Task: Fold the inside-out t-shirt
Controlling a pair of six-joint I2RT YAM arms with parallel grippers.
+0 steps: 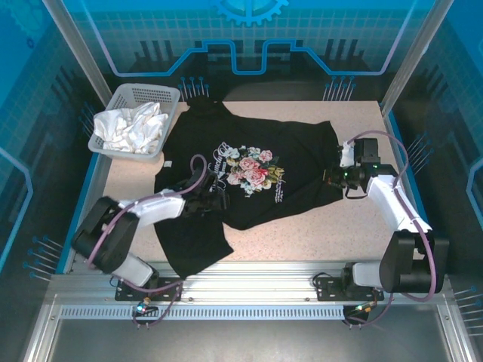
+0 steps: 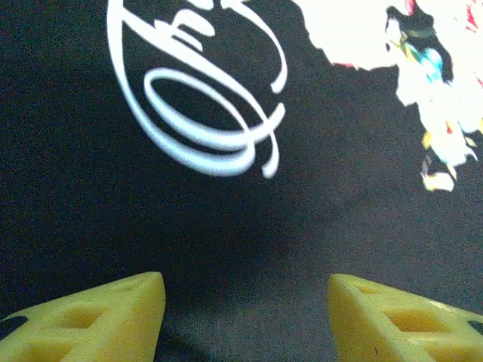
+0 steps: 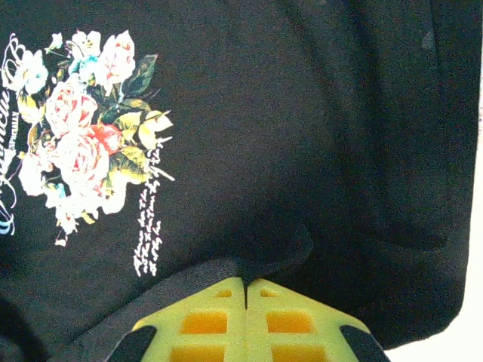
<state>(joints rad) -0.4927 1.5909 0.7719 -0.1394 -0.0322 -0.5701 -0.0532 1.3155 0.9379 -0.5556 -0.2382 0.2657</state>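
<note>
Your t-shirt (image 1: 302, 162) lies spread on the bench (image 1: 332, 234), covering most of its middle, with the flower print (image 1: 253, 167) facing up. Its long axis runs roughly left to right across the bench, tilted a little so that the right end sits farther from you. One flap of black cloth reaches toward the near-left edge, and a narrow tip points away toward the far side, beside the basket (image 1: 121, 98). You cannot tell from here which end is the collar.

Your left tool (image 1: 215, 200) sits over the shirt's left part, just left of the print. In the left wrist view its yellow fingers (image 2: 106, 317) stand well apart, with only flat black cloth and white lettering below the gap and nothing between them.

Your right tool (image 1: 336, 177) is at the shirt's right edge. In the right wrist view its fingers (image 3: 204, 324) are pressed together, and a ridge of the black cloth bunches up right at their tips, so it is pinching the shirt's edge.

The basket stands at the far-left corner, touching the shirt's tip, with a crumpled white cloth (image 1: 132, 128) inside.
</note>
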